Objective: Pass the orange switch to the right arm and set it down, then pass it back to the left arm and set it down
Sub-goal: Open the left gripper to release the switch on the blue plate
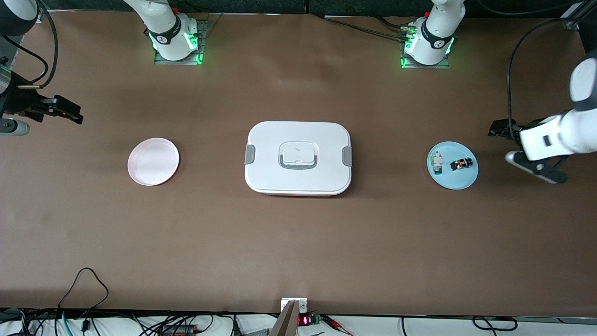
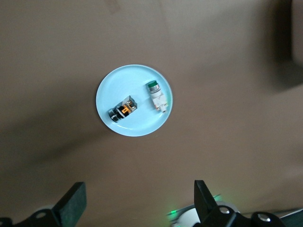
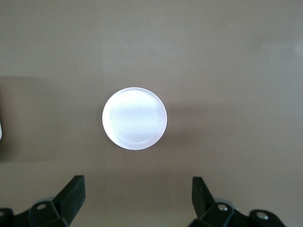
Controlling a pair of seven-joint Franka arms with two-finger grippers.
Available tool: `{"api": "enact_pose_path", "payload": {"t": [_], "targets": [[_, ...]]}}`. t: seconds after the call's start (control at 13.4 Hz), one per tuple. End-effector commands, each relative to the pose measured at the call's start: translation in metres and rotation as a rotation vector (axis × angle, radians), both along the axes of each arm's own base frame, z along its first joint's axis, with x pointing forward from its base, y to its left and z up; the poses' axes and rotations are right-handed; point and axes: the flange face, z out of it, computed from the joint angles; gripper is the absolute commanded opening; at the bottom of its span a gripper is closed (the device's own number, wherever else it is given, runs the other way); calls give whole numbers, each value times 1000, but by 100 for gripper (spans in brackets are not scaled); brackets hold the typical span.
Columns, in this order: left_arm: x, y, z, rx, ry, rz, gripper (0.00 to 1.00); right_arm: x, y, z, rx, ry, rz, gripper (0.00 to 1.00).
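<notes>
Front cam from my seat: big white rounded box (image 1: 298, 157) with grey latches sits mid-frame, plain white round plate (image 1: 153, 161) toward the right arm's end, pale blue round plate (image 1: 453, 165) toward the left arm's end. The tiny black-and-orange switch (image 1: 461, 164) lies on that blue plate beside a small white-and-green component (image 1: 437, 162). Left gripper (image 1: 531, 156) hangs at the frame's right edge, right gripper (image 1: 63, 111) at the upper left edge. Left wrist cam: fingers (image 2: 71, 204) spread wide, holding nothing, switch (image 2: 122, 109) centre frame. Right wrist cam: fingers (image 3: 72, 193) also wide and empty, white plate (image 3: 135, 118) centre frame.
</notes>
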Motion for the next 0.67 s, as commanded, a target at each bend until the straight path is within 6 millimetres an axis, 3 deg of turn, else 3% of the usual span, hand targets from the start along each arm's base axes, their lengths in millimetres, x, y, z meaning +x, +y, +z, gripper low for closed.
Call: {"api": "enact_pose_path", "payload": {"t": [0.0,0.15,0.3,0.6], "targets": [[-34,-12,66,48,-30,177,100,2,11,3,4,6,37,100],[-50,-41,101,86,-84,213,100,3,8,10,2,-11,34,100],[-56,-54,112,97,-102,224,100,4,7,12,0,-12,34,100],[-55,-47,114,70,-103,232,100,3,8,14,0,-15,37,100]]}}
